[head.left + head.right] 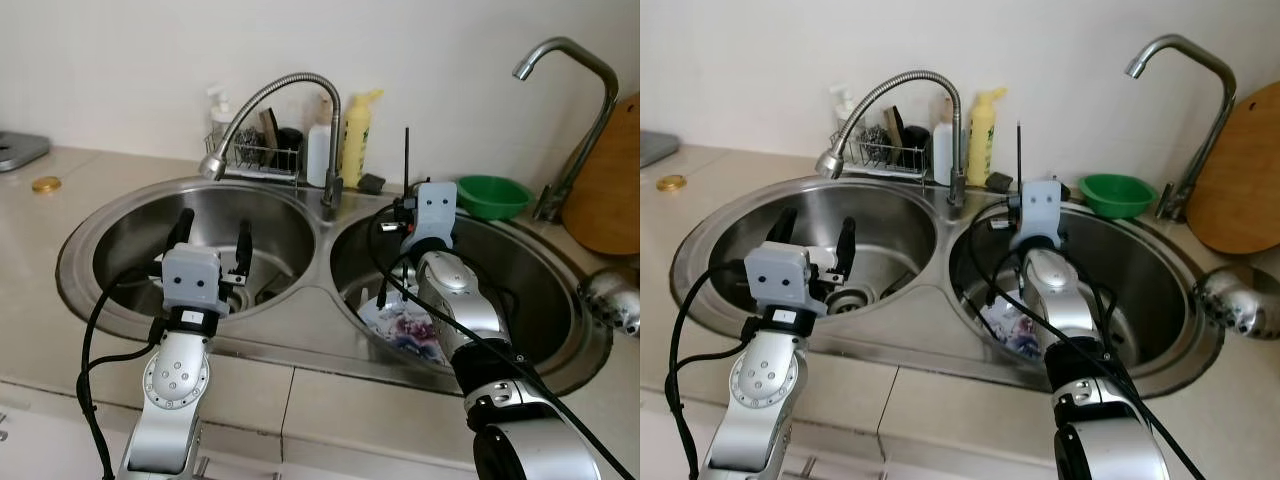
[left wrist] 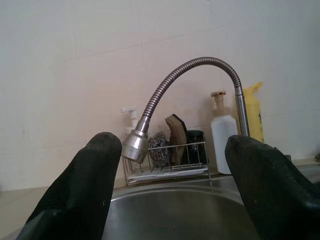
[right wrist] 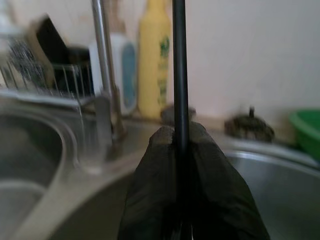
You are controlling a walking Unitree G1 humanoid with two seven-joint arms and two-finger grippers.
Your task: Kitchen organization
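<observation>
My right gripper (image 1: 405, 212) hovers over the back of the right sink basin (image 1: 520, 270), shut on a thin black chopstick (image 1: 406, 160) that points straight up. In the right wrist view the two fingers (image 3: 210, 170) press together around the chopstick (image 3: 179, 60). A floral-patterned plate (image 1: 408, 330) lies in the right basin under my right forearm. My left gripper (image 1: 213, 240) is open above the left sink basin (image 1: 130, 240), holding nothing. Its two black fingers (image 2: 85, 190) stand wide apart, facing the flexible faucet (image 2: 195, 70).
Behind the sinks stand a wire rack (image 1: 265, 155) with sponges and a scourer, a white pump bottle (image 1: 319, 150) and a yellow bottle (image 1: 358, 135). A green bowl (image 1: 492, 195), a second tap (image 1: 575, 70) and a wooden board (image 1: 612, 190) are at the right. A gold lid (image 1: 45, 184) lies on the left counter.
</observation>
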